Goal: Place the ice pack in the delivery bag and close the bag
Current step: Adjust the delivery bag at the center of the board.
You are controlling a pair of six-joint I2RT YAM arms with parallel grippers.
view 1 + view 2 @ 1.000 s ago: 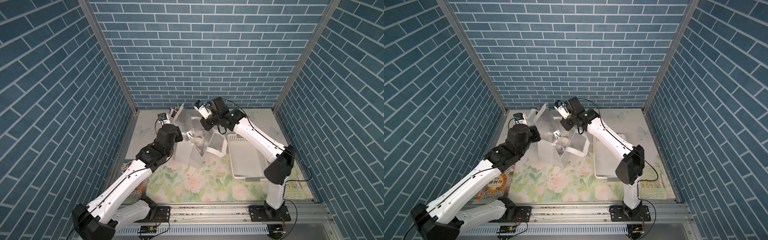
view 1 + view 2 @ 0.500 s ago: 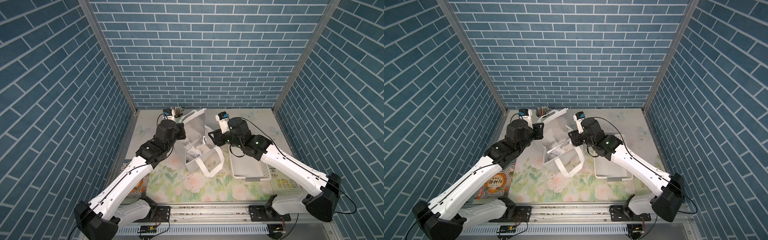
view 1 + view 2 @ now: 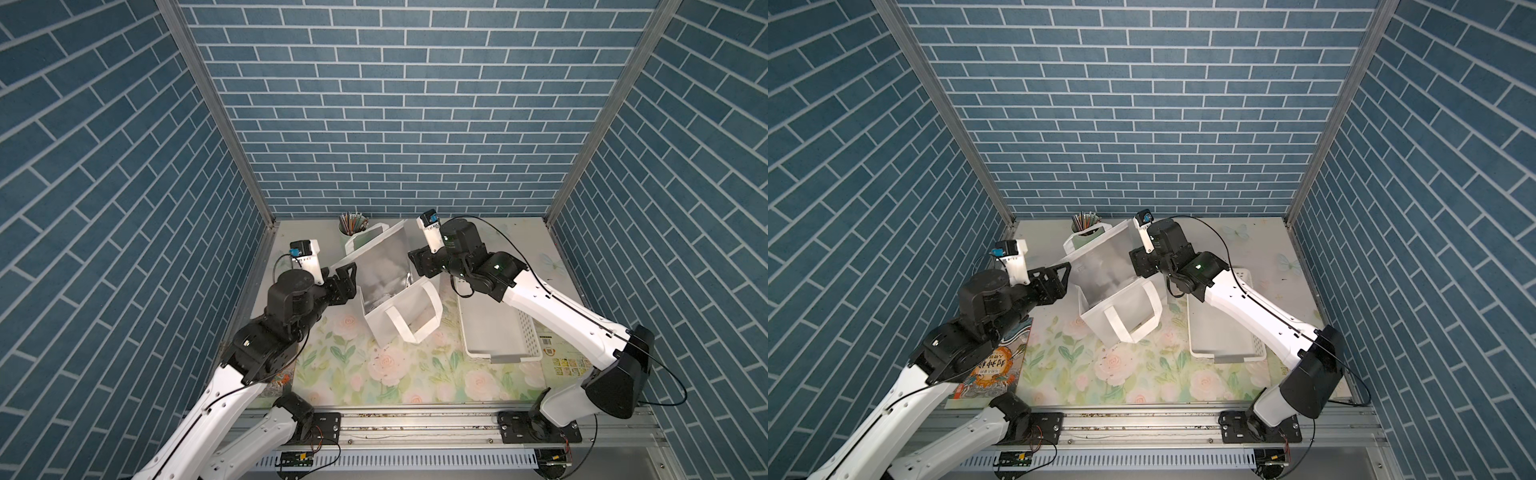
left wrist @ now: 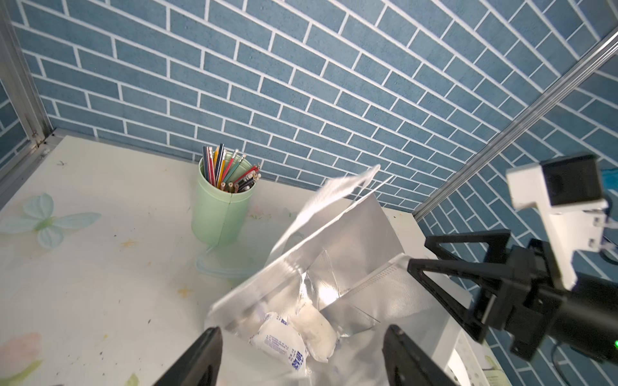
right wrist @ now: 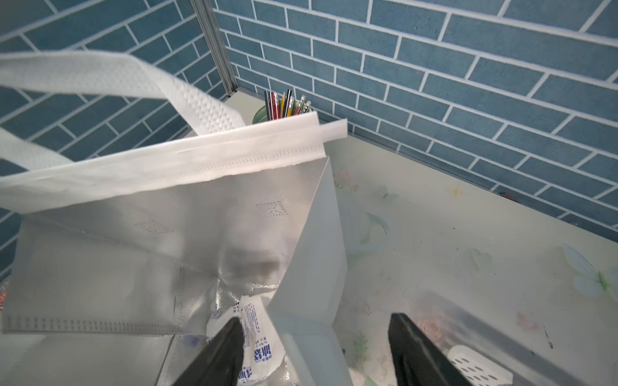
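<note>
The delivery bag [image 3: 380,326] [image 3: 1100,324] stands open on the floral mat, its silver foil lining showing in both top views. The ice pack [image 4: 279,341] [image 5: 257,347], a white pouch with blue print, lies on the bag's bottom next to another white pouch [image 4: 317,326]. My left gripper [image 3: 347,276] [image 3: 1059,278] [image 4: 302,337] is open just left of the bag's rim, holding nothing. My right gripper [image 3: 415,266] [image 3: 1136,264] [image 5: 314,320] is open at the bag's right rim, with the side wall between its fingers but not gripped.
A green cup of pencils [image 3: 352,224] [image 4: 222,207] stands behind the bag by the back wall. A white perforated basket [image 3: 494,332] [image 3: 1221,336] lies right of the bag under my right arm. A book [image 3: 992,365] lies at the left front.
Both grippers went from shut on the bag's rim to open and let it go. The bag sank from its lifted, spread position and now stands free; both arms drew back slightly.
</note>
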